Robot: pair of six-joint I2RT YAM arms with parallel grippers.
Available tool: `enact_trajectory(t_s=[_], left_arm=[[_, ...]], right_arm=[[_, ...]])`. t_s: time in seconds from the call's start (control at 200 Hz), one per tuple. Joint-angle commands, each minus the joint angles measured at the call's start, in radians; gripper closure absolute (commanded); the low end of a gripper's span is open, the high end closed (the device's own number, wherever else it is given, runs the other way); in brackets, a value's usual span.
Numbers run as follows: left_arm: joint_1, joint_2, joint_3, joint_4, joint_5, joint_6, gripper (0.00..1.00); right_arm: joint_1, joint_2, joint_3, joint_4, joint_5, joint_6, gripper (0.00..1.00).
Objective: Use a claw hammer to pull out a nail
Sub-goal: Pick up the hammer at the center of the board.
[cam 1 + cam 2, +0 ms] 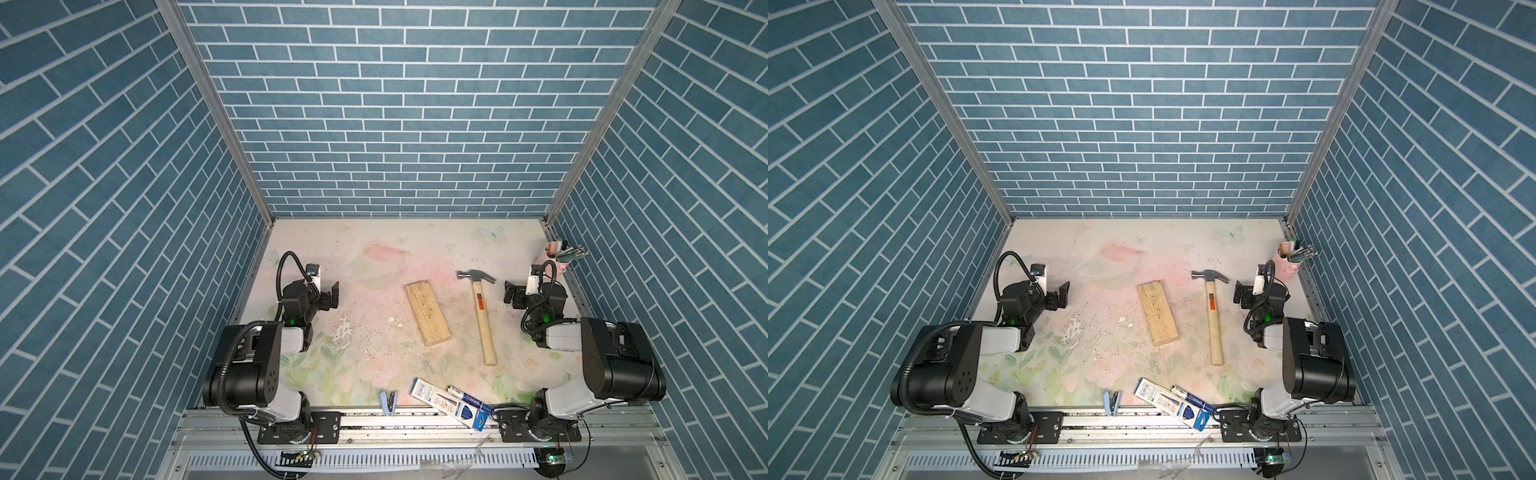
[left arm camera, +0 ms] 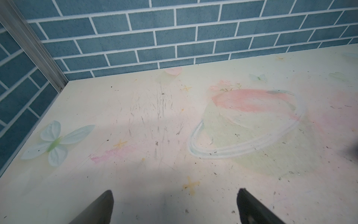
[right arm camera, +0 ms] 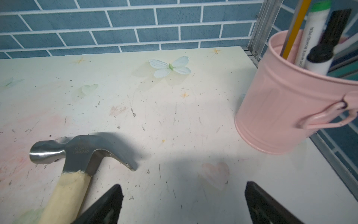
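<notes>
Blue brick-patterned walls (image 1: pixel 395 124) enclose a scuffed pastel surface (image 1: pixel 374 253). The claw hammer (image 1: pixel 482 316) lies flat on it, ungripped, beside a wooden block (image 1: pixel 428 313). The right pincer (image 1: pixel 510 293) gapes wide near the hammer's head; the left pincer (image 1: pixel 331 296) gapes wide too, well apart.

1. Three walls (image 1: pixel 395 124) patterned as blue-grey brick with white joints close in the desk (image 1: pixel 374 232) at its far, left and right edges.
2. Aluminium posts (image 1: pixel 214 108) rise at the two far corners, where the walls meet.
3. The desk top is pale, with a faded pastel print: butterflies (image 2: pixel 54 143), a ringed planet (image 2: pixel 248 124), hearts and small orange stars.
4. Its surface is scratched and speckled dark, with a flaked white patch (image 1: pixel 349 328) left of the middle.
5. A metal rail (image 1: pixel 374 422) runs along the near edge.
6. The light is even and the shadows are soft.
</notes>
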Motion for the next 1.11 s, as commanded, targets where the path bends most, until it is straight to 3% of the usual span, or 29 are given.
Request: enact_trajectory(t_s=[0.0, 0.255, 0.345, 0.51, 0.63, 0.705, 0.765, 0.885, 1.1], left_arm=[[-0.004, 0.003, 0.007, 0.005, 0.003, 0.009, 0.01], [0.005, 0.006, 0.014, -0.003, -0.025, -0.012, 0.01], [0.001, 0.005, 0.016, -0.007, -0.055, -0.014, 0.01], [-0.027, -0.104, 0.017, -0.097, -0.243, -0.047, 0.01], [-0.112, -0.258, 0.019, -0.211, -0.422, -0.020, 0.01], [-0.149, -0.349, 0.027, -0.293, -0.514, -0.094, 0.01], [-0.155, -0.407, 0.042, -0.359, -0.521, -0.180, 0.01], [-0.166, -0.459, 0.099, -0.478, -0.459, -0.381, 0.01], [-0.292, -0.406, 0.312, -0.687, -0.339, -0.481, 0.01]], right_arm=[[-0.002, 0.007, 0.017, 0.002, 0.010, 0.015, 0.01], [-0.001, -0.007, 0.011, 0.003, 0.010, 0.015, 0.02], [0.002, -0.056, 0.004, -0.024, 0.076, 0.029, 0.02], [0.006, -0.205, 0.078, -0.297, 0.258, 0.106, 0.03], [0.007, -0.280, 0.202, -0.572, 0.401, 0.223, 0.02], [0.005, -0.305, 0.301, -0.769, 0.487, 0.351, 0.01], [0.006, -0.311, 0.384, -0.913, 0.525, 0.461, 0.01], [0.006, -0.339, 0.446, -1.003, 0.459, 0.521, 0.01], [0.010, -0.342, 0.540, -1.130, 0.356, 0.495, 0.01]])
